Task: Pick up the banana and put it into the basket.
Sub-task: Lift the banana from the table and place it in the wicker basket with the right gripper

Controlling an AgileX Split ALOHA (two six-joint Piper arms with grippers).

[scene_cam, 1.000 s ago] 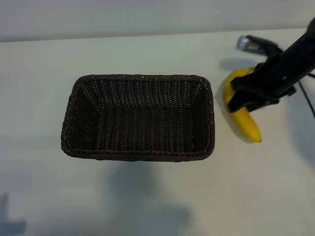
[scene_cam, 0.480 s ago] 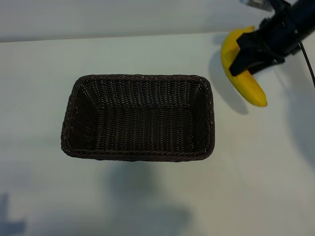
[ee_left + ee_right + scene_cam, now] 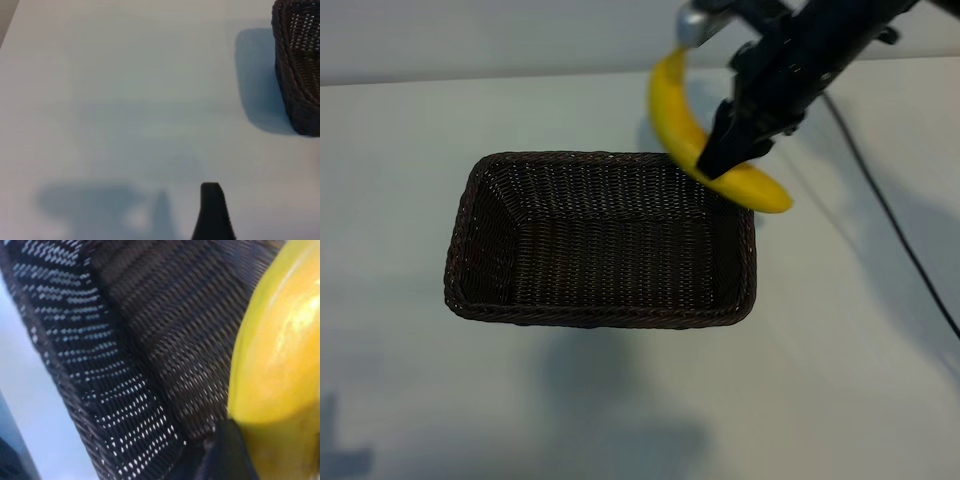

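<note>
The banana (image 3: 705, 150), clamped in the right gripper (image 3: 720, 160) at upper right over the basket (image 3: 600, 315) rim, wants carrying further toward the middle before letting go, I'd say.

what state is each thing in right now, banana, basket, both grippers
banana: held off the table, above the basket's right end
basket: upright on the table, nothing seen inside
right gripper: shut on the banana's middle, angled downward
left gripper: away from the basket, over bare table, holding nothing
table: white, bearing the basket
</note>
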